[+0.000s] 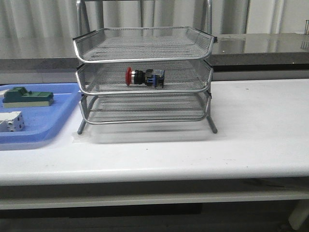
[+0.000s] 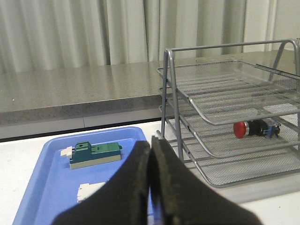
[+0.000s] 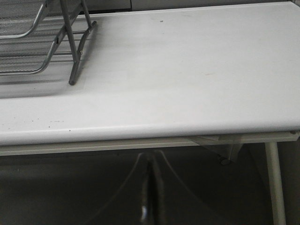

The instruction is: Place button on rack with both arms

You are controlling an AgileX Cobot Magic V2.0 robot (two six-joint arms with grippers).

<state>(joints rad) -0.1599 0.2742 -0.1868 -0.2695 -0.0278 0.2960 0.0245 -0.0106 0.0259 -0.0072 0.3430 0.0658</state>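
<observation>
So at this moment the left gripper (image 2: 150, 154) had its two black fingers (image 2: 131, 187) pressed flat together, nothing pinched between them. It hung over the near end of the blue tray (image 2: 47, 187). Past the fingertips, on the tray, sat the green block (image 2: 93, 153), and closer in, half hidden by the left finger, the white block (image 2: 89, 191). In the front view those same two were on the tray (image 1: 58, 125) at the far left of the table (image 1: 251, 135): green block (image 1: 26, 95) behind, white block (image 1: 10, 121) in front.

Off to the right of that gripper and farther away stood the rack (image 2: 225, 112), three wire-mesh tiers on a metal frame. The button (image 2: 255, 128) lay on its side in the middle tier, red cap pointing back toward the gripper's side, well apart from the fingers. The front view showed the same thing: button (image 1: 144, 77) around the middle of the rack's (image 1: 145, 53) second tier, red cap to the left.

The right gripper (image 3: 151, 187) was also closed up with nothing in it, sitting low, a little above the level of the table top. From there only a rack leg (image 3: 72, 61) and a corner of mesh showed, up and to its left. The button wasn't visible in that view.
</observation>
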